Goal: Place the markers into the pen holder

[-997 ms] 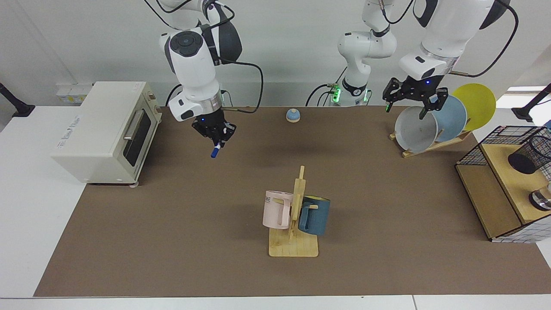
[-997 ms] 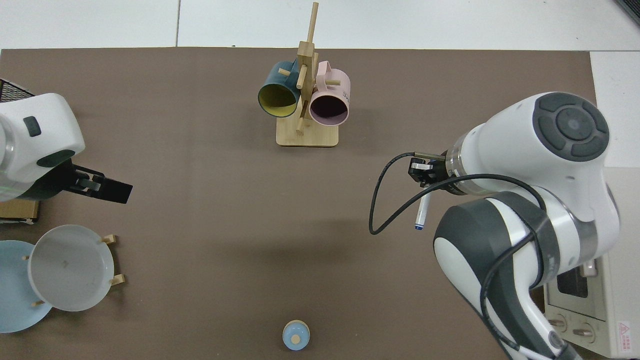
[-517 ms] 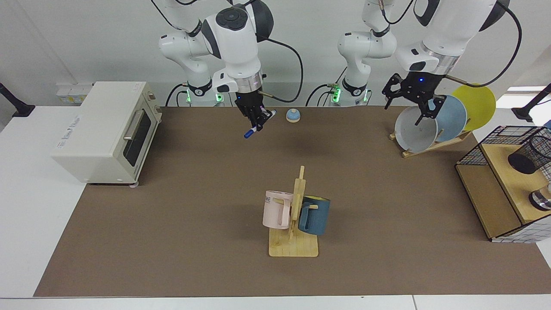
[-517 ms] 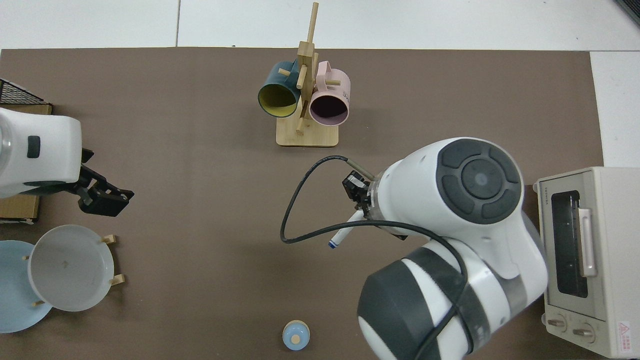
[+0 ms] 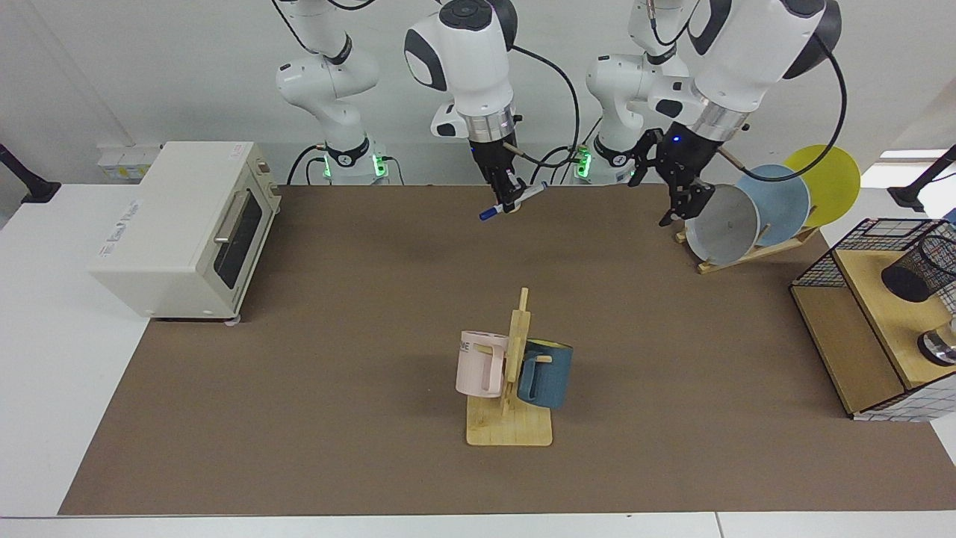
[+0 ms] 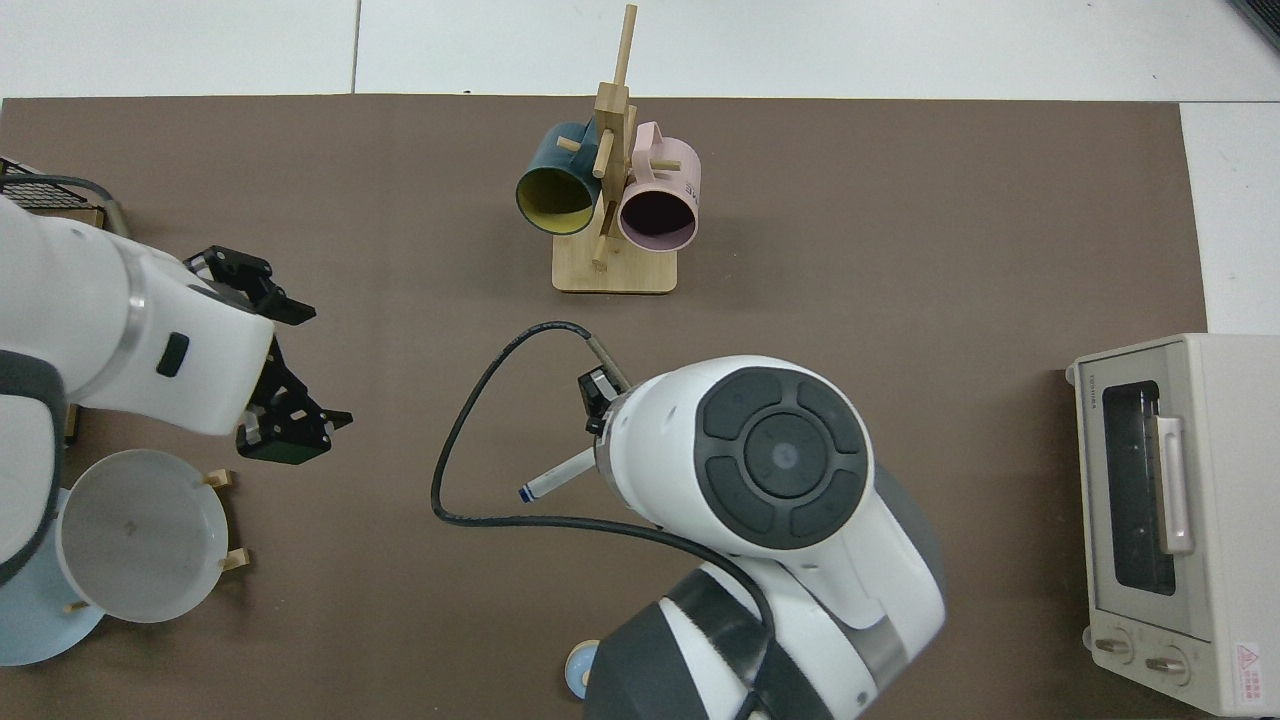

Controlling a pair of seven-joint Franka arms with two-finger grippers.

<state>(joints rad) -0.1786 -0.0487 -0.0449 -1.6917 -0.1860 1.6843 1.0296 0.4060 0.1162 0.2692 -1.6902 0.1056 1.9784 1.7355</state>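
Note:
A white-barrelled marker point(image 5: 523, 197) with a blue end hangs tilted above the back middle of the brown mat, my right gripper point(image 5: 511, 196) shut on it. From above, the marker point(image 6: 556, 480) pokes out from under the right arm, which hides that gripper. My left gripper point(image 5: 681, 205) hovers open beside the grey plate, with nothing between its fingers; the top view shows it point(image 6: 305, 365) at the left. The pen holder point(image 5: 920, 270), a black mesh cup, sits on a wooden shelf at the far right, well apart from both grippers.
A toaster oven point(image 5: 187, 224) stands on the facing view's left. A wooden mug rack point(image 5: 511, 426) with a pink and a blue mug is mid-mat. Plates lean in a rack point(image 5: 747, 254). A wire basket point(image 5: 821, 269) surrounds the shelf, which also bears a shiny metal object point(image 5: 939, 347).
The right arm has swung the marker from near the oven across to the back middle of the mat. The left gripper has turned and shifted away from the plates toward the marker.

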